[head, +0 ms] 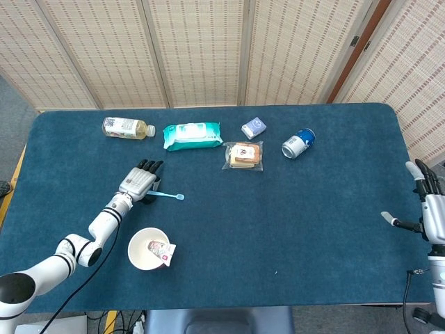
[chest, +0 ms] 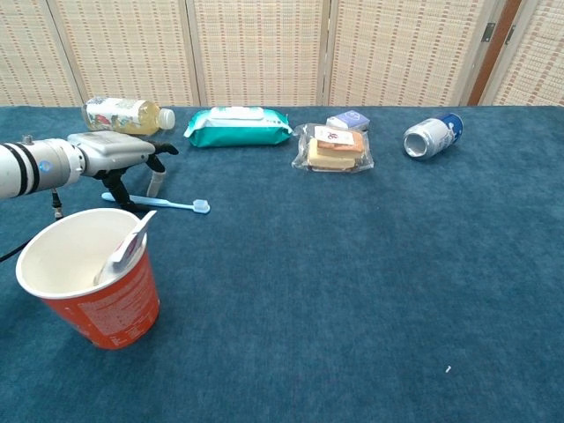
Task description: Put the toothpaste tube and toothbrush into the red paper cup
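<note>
Left hand [chest: 119, 157] over toothbrush [chest: 167, 204] handle on counter [chest: 370, 264], fingers apart, grip unclear. Toothpaste tube [chest: 126, 248] in red paper cup [chest: 92, 278]. Right hand [head: 430, 209] open, idle.

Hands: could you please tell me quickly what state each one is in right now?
Left hand: fingers down over the toothbrush handle; a grip cannot be told.
Right hand: open, holding nothing.
</note>
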### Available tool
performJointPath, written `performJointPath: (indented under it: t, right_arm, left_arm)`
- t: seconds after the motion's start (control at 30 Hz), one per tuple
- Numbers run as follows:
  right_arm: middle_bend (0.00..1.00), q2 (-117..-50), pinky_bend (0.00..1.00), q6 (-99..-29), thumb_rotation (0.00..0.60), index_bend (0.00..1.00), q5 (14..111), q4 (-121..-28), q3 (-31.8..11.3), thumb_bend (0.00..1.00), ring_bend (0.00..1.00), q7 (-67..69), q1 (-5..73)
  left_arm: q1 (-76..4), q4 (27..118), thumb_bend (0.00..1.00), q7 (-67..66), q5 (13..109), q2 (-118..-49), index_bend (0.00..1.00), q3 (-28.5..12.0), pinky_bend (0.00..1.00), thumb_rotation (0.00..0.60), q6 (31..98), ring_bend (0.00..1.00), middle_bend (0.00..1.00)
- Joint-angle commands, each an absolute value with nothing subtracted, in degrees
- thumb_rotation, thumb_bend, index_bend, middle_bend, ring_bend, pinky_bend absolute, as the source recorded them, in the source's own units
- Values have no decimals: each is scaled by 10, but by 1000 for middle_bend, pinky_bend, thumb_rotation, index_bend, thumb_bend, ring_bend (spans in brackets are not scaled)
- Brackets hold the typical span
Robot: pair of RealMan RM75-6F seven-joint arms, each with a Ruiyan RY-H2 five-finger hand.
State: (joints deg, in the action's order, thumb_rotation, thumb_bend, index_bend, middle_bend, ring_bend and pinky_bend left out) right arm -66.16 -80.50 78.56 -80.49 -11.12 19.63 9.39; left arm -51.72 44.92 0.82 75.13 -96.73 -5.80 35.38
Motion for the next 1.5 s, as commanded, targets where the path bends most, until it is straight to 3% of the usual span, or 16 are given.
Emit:
performJointPath:
  t: [0.03,0.37,1.13,1.5]
  right_arm:
    - [24,-663,366,-804,600,54,786,-804,-111,0,26,197,94]
    - [24,-666,366,-802,600,54,787,-801,-109,0,26,199,95]
    - [24,-668,366,-800,600,54,787,-804,-110,0,26,197,96]
    - [24,-668,366,-798,600,54,789,-809,-109,0,26,193,98]
  left_arm:
    - [-517,450,280,8,751,-967,514,-58,0,600,352,0,0]
    - [-516,449,368,4,750,-966,529,-57,0,600,350,0,0]
    - [-494,488,387,29,752,-945,561,-64,0,600,388,0,0]
    - [-474,559,395,37,743,-904,561,-71,0,600,412,0,0]
